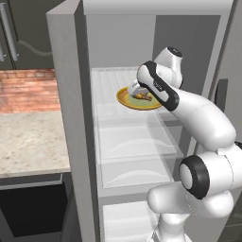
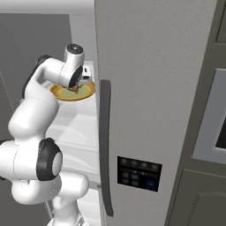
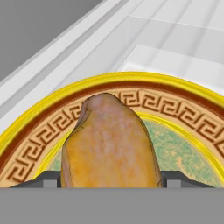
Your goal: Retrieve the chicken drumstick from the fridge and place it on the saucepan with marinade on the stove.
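From behind and to the left, the white arm reaches deep into the open fridge, its gripper set down over a yellow plate on an upper white shelf. A scrap of golden-brown, the chicken drumstick, peeks out beside the wrist, lying on the plate. The fingers themselves are hidden behind the forearm here.

From behind and to the right, the fridge's grey door with its dark vertical handle covers much of the frame. Past its edge the gripper hangs low over the plate, with the drumstick just under it. Whether the fingers touch the meat cannot be told from this side.

Looking along the hand, the drumstick rises large between the two dark finger tips, one at its left flank and one at its right, both hard against or just beside the meat. The jaws stand spread to the drumstick's width; whether they already squeeze it cannot be told. The meat seems to lie on the plate, whose patterned rim curves behind it.

By these pictures the job looks barely begun: the fridge is open and the drumstick reached, but it is not yet lifted. Left to do, by that reading: secure the grasp, draw the meat out, carry it to the stove and set it on the saucepan with marinade.
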